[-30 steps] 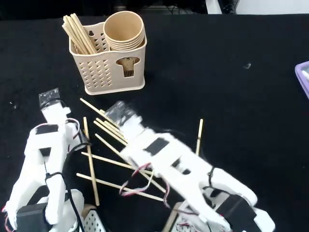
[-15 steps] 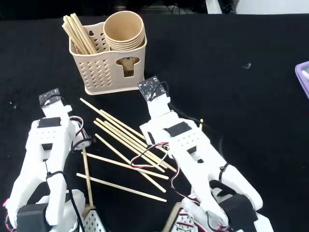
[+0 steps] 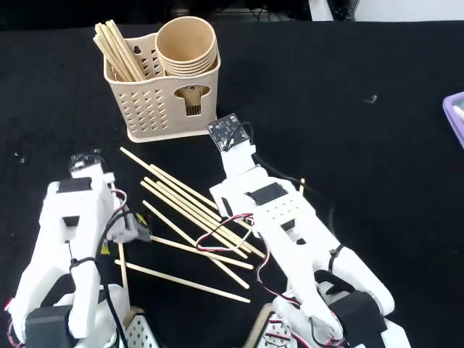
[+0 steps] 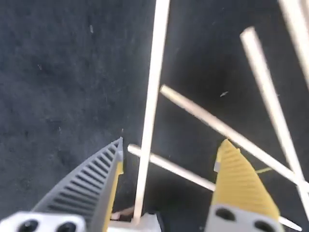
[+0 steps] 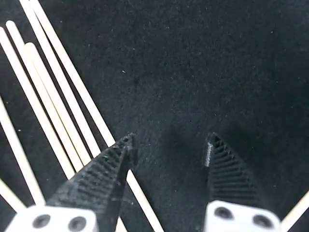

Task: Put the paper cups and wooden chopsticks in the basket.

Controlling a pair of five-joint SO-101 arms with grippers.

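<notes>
Basket (image 3: 156, 109) far left holds the cups (image 3: 186, 43); loose chopsticks (image 3: 192, 210) lie on the cloth between the arms, left gripper (image 4: 172, 145) wide open astride one stick (image 4: 152, 111), apparently lined up to pinch it, right gripper (image 5: 169, 140) open, empty, just beside them.

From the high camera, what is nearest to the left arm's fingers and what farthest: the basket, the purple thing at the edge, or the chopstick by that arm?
1. The chopstick, between the left gripper's open fingers, near left.
2. The basket, farther back on the left.
3. The purple thing, at the table's far right edge.
</notes>
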